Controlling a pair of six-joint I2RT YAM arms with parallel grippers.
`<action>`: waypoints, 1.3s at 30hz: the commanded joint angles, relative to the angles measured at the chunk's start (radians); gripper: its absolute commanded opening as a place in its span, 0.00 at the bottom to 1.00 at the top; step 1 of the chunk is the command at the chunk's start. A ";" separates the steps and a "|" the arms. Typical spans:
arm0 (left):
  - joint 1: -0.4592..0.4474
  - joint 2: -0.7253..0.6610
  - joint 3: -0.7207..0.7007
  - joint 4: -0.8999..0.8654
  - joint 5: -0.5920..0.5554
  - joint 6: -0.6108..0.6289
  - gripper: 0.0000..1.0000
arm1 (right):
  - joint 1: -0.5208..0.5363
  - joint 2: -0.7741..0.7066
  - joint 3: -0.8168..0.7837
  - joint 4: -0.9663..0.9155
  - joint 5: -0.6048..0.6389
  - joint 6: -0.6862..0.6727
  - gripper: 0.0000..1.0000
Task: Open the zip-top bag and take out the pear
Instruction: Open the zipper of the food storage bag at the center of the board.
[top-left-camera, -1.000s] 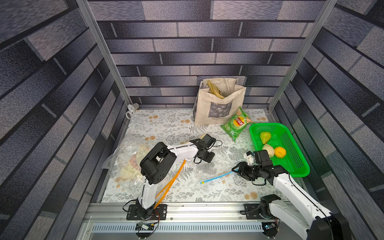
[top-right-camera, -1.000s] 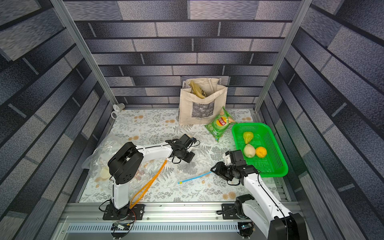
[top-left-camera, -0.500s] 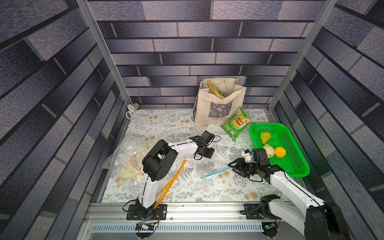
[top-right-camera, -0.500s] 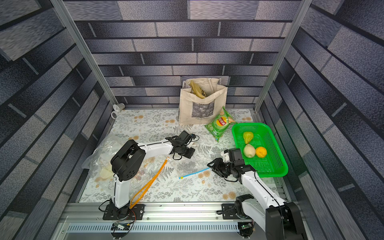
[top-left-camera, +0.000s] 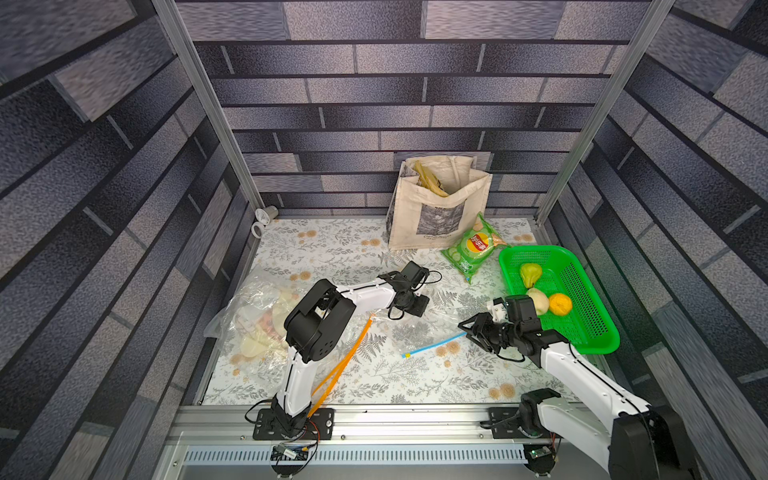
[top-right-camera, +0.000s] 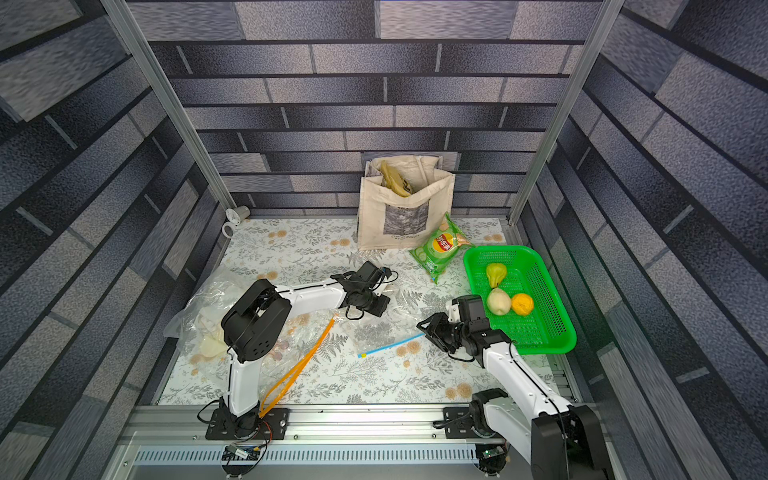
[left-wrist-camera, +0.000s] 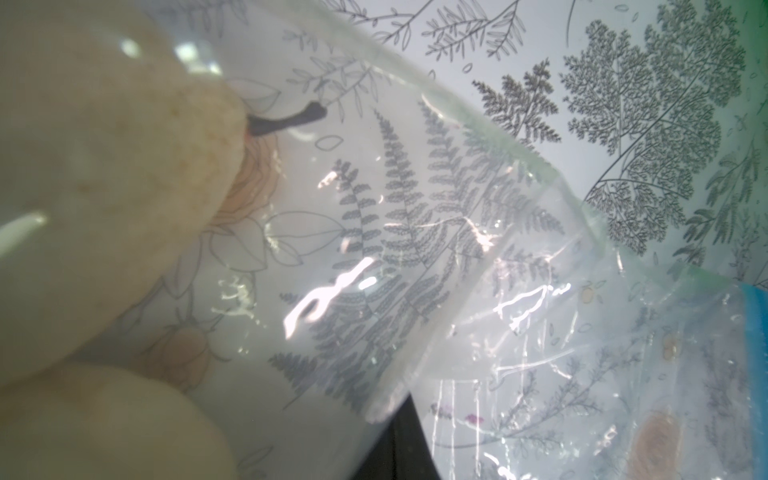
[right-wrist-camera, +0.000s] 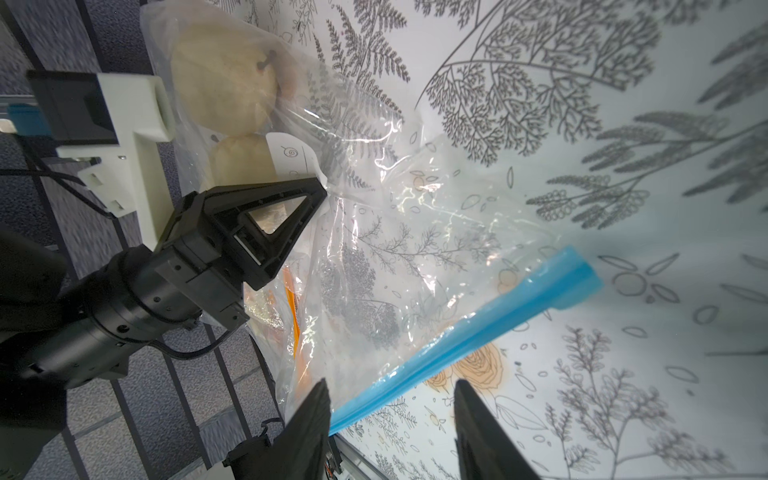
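You are getting bright, even overhead light on the tabletop (top-left-camera: 316, 249) in both top views, while the walls (top-left-camera: 124, 208) are bowing and smearing toward the edges. The green basket (top-left-camera: 536, 249) is throwing a green tint onto the paneling beside it. In the left wrist view, glare is streaking across the zip-top bag (left-wrist-camera: 332, 282), and the pear (left-wrist-camera: 104, 187) is sitting out of focus.
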 joint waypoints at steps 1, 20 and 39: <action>0.009 0.054 -0.053 -0.090 -0.007 -0.009 0.00 | -0.006 0.005 -0.014 0.033 0.004 0.047 0.50; 0.018 0.052 -0.058 -0.085 0.004 -0.013 0.00 | -0.006 0.078 -0.069 0.198 0.016 0.189 0.51; 0.020 0.058 -0.050 -0.089 0.005 -0.012 0.00 | -0.014 -0.025 -0.080 0.079 0.000 0.178 0.52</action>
